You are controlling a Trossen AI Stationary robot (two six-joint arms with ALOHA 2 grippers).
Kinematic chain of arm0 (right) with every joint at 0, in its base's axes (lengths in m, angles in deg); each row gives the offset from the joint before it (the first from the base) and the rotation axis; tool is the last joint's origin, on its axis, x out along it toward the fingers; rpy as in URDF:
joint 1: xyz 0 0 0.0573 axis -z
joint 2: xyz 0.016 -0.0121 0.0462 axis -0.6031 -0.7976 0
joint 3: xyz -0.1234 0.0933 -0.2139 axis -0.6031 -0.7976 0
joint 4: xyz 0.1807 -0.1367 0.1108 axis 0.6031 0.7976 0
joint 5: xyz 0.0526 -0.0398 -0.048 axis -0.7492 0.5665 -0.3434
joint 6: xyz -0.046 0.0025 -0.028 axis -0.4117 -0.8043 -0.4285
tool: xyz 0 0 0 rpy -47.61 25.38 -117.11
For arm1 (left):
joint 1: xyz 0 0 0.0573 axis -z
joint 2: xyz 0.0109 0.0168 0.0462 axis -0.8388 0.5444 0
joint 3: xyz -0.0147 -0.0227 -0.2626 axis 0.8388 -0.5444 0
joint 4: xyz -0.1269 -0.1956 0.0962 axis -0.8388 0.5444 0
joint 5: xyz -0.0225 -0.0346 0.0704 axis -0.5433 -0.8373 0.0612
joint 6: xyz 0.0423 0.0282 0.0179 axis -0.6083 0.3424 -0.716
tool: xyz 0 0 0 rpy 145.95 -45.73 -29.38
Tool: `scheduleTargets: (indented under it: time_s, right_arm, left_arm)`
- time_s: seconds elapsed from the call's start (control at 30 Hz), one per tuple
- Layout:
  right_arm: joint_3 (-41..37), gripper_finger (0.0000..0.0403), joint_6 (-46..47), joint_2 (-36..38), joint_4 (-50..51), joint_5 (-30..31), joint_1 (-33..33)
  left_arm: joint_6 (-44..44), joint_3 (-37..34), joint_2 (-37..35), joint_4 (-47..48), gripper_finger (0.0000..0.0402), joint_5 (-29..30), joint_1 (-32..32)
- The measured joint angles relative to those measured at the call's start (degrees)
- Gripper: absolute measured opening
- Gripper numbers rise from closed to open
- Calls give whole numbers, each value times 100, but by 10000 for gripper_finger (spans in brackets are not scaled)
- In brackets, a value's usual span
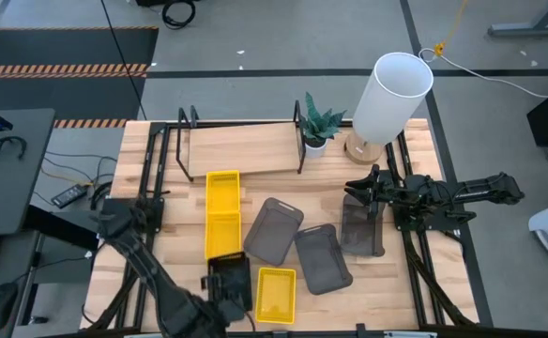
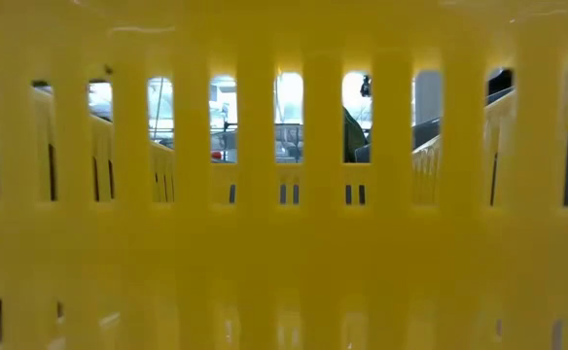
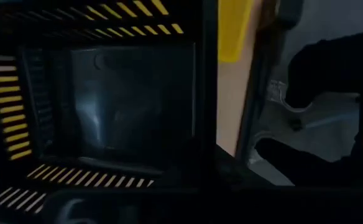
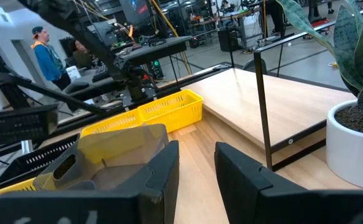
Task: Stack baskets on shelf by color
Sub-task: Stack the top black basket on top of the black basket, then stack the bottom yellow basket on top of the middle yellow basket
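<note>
The shelf (image 1: 241, 147) stands at the table's far side, its plank bare. Two yellow baskets (image 1: 222, 214) lie end to end in front of it, and a third (image 1: 276, 293) lies near the front edge. A black slotted basket (image 1: 229, 279) hangs beside the third one, held in my left gripper (image 1: 220, 299), and fills the left wrist view (image 3: 119, 112). Two grey baskets (image 1: 274, 230) (image 1: 323, 258) lie mid-table. A third grey basket (image 1: 362, 225) lies under my right gripper (image 1: 359, 192). That gripper is open (image 4: 197, 152), and the basket's wall (image 4: 116, 152) is beside one finger, outside the gap.
A potted plant (image 1: 317, 124) stands at the shelf's right end, close to my right gripper (image 4: 355, 137). A white cylinder on a wooden base (image 1: 391, 99) stands at the far right. A yellow basket wall (image 2: 284, 194) blocks the low view. A person (image 4: 45, 59) stands beyond the table.
</note>
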Motion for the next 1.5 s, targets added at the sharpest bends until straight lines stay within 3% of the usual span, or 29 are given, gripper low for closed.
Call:
scheduleTargets:
  time_s: [0.17, 0.8, 1.2, 1.33, 1.5]
  right_arm:
    - [1, 109, 0, 1, -1, 1, 0]
    - [1, 109, 0, 1, 0, 1, 0]
    - [0, 109, 1, 0, 0, 0, 0]
    - [1, 109, 0, 1, 0, 1, 0]
    - [0, 109, 1, 0, 0, 0, 0]
  left_arm:
    - [250, 423, 375, 96, 2, -68, 181]
    - [-144, 246, 997, 328, 6, -215, -72]
    - [-48, 313, 975, 329, 180, -386, -145]
    - [-242, 503, 958, -12, 201, -219, -249]
    - [-791, 528, 980, -780, 200, 204, -325]
